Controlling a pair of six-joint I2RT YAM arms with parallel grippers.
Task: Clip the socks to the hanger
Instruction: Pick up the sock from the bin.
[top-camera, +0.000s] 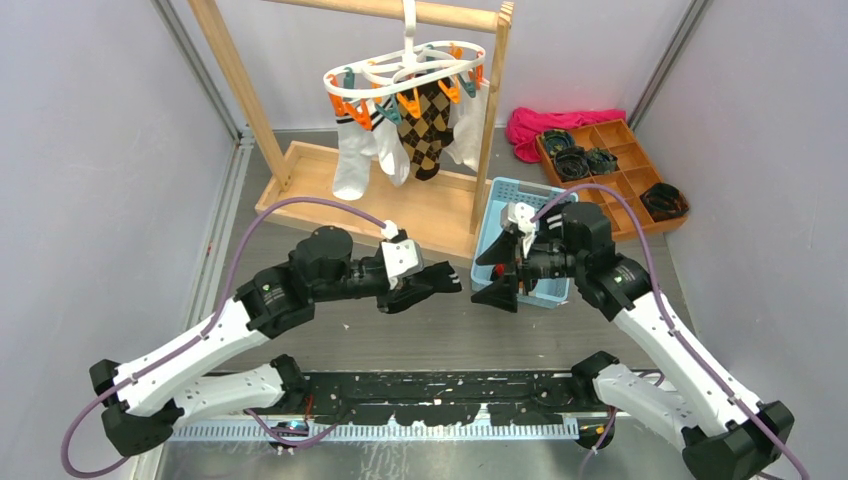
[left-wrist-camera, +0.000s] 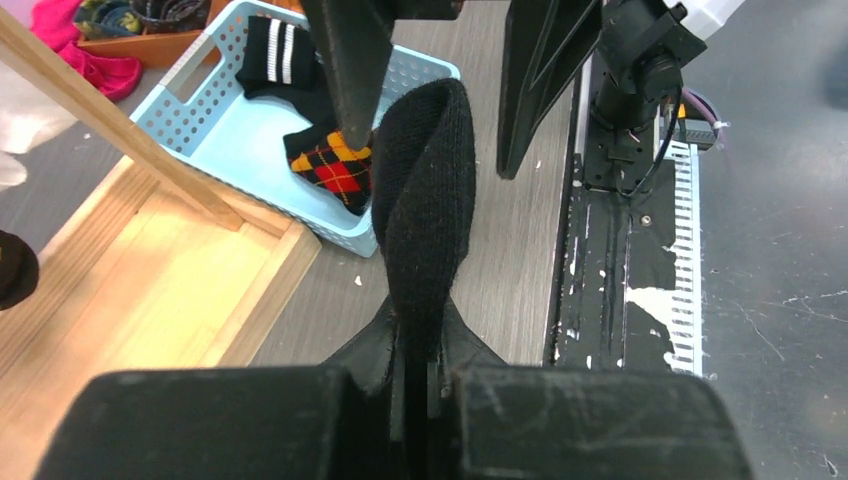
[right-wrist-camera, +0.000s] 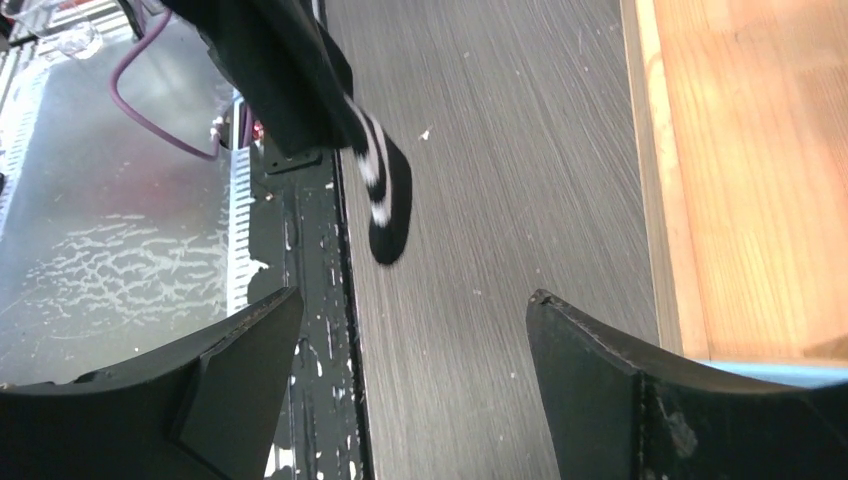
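While the left fingers are clamped shut on one black sock, held above the bench with its striped cuff dangling, the right fingers stand wide apart and empty just beside it. The hanger hangs well apart on the rack. The narrow pinch could slip, or the loose cuff could miss a clip.

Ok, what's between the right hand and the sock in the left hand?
Nothing: only bare grey tabletop separates the open right hand from the black sock held by the left hand, clearest in the right wrist view.
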